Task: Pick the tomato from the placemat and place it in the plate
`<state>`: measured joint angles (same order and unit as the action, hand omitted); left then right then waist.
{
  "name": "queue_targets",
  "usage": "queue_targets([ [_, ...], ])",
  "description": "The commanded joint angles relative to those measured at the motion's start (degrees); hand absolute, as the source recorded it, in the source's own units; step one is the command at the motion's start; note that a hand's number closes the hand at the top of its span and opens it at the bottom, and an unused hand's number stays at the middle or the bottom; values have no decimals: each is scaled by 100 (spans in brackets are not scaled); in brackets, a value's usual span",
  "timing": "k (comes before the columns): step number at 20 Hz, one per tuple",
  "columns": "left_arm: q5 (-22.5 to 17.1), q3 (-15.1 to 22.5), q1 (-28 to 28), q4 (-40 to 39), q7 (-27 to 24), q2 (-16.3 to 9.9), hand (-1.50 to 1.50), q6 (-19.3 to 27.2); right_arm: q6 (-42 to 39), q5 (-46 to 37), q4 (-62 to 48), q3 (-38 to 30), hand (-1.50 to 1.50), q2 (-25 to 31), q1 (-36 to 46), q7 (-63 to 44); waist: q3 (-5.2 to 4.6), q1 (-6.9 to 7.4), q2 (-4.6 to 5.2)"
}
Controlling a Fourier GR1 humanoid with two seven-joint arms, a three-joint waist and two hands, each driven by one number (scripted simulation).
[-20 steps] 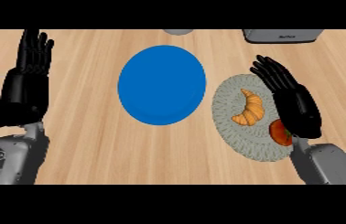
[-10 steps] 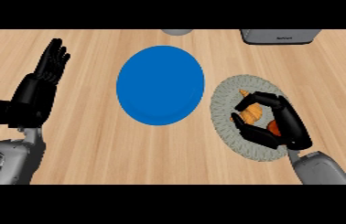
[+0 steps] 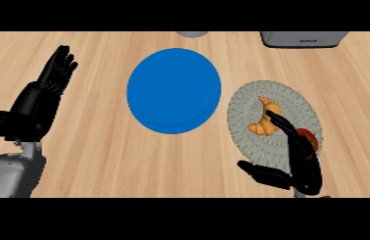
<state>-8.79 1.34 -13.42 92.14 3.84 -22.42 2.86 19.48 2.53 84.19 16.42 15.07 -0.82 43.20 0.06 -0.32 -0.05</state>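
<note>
Blue and round, the plate [image 3: 173, 90] lies flat in the middle of the wooden counter [image 3: 101, 151]. Just to its right is the grey placemat [image 3: 285, 94], also round, close to the plate but not touching it.

On the placemat sits a golden croissant [image 3: 263, 120]. The red tomato [image 3: 308, 138] is on the placemat too, lower down and to the right of the croissant — only a small bit of it shows, because the right hand [image 3: 300, 160] covers most of it. This hand is black. Its fingers are long and fairly straight and lie over the tomato, with the tips near the croissant. The thumb sticks out to the left, well away from the fingers — so the hand is wide, and nothing is squeezed in it.

At the left edge the left hand [image 3: 39, 99] rests with its straight fingers pointing up, holding nothing.

Far back at the top stand a grey box [image 3: 302, 39] and part of a grey round thing [image 3: 192, 34].
</note>
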Motion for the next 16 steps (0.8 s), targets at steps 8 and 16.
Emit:
queue_targets([
  [8,-124,-230,-71,84,281,-115,0,-175,331,-1204,1796,-509,-150,1945,-1133,-2449,-37,-96,-46],
  [16,74,-106,-145,-59,239,69,0,-23,-835,-2114,2643,-236,-150,3403,-1601,-5091,-41,-116,-4],
])
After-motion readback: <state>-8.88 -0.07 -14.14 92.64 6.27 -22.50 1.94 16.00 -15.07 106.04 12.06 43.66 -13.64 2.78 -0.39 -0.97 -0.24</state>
